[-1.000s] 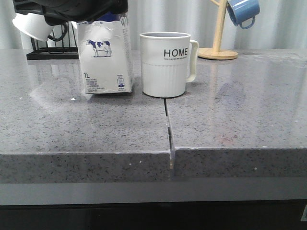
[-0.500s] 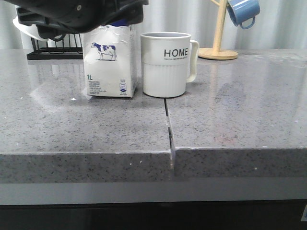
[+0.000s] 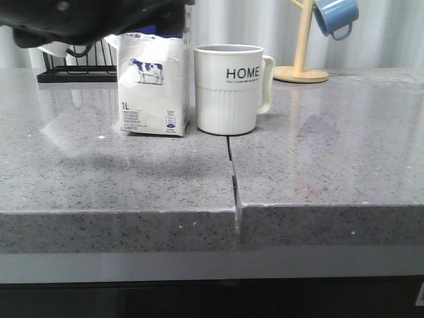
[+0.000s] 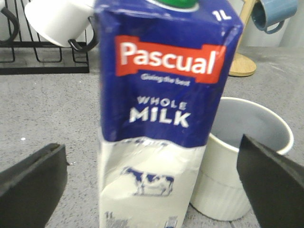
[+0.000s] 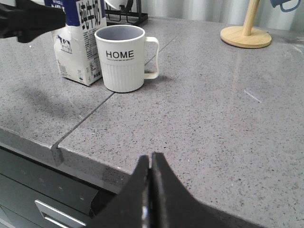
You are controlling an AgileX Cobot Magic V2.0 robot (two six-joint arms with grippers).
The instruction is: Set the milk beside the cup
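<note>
Your milk carton (image 3: 154, 86) stands upright on the grey counter (image 3: 331, 165), just beside the white HOME cup (image 3: 230, 89), on its left. Your left gripper (image 4: 152, 183) is spread wide, its fingers clear of the carton on both sides. Your right gripper (image 5: 150, 190) is pressed together, holding nothing, near the counter's front edge.

Lighting even and bright, diffuse, from overhead. Grey countertop (image 3: 331, 152) carries soft sheen and pale reflections behind the cup (image 3: 230, 88). Broad faint shadow lies on the counter below the left gripper (image 4: 152, 190), in front of the milk carton (image 3: 154, 86). Left gripper fingers (image 4: 33, 185) blurred, close to lens; carton print sharp. Right gripper (image 5: 151, 190) dark, soft-edged
</note>
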